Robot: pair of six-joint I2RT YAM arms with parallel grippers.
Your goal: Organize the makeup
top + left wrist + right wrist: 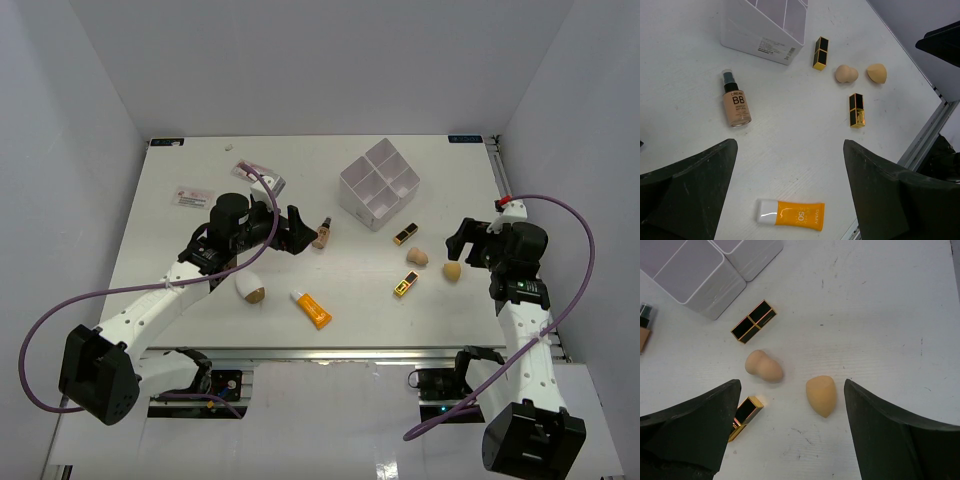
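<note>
Seven cosmetics loose on tabletop (200, 270), all outside box (378, 185). Bottle (321, 233): just ahead of spread left fingers (690, 190), cap pointing away. Teardrop sponge (821, 395): between spread right fingers (890, 435); likeliest first pick.

A white table (360, 300), evenly lit, stands enclosed by plain pale grey walls (320, 60) at left, back and right. A metal rail (340, 354) runs along its near edge.
</note>
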